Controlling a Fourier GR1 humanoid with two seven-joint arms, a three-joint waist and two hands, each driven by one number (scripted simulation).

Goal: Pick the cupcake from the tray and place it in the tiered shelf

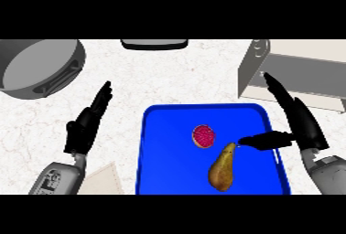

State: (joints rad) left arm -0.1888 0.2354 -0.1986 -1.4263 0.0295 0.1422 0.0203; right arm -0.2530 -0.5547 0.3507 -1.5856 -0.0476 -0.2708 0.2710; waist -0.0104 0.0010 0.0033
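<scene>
Cupcake [204, 136] lies near the middle of the blue tray [155, 151], pink top up, not yet touched. Pear [222, 168] lies just beside it toward the tray's near right corner, stem pointing up at the right hand [297, 123]. Right hand is over the tray's right edge, fingers straight and spread, thumb reaching in toward the pear's stem; it holds nothing. Left hand [86, 125] rests open on the table left of the tray, fingers up. Shelf [297, 73] stands at the table's far right corner. Pot [37, 68] at far left corner.

Judgement: step in hand is the reach. Hand should shift left past the pear's stem, come down over the cupcake, and close round its sides without nudging the pear.
</scene>
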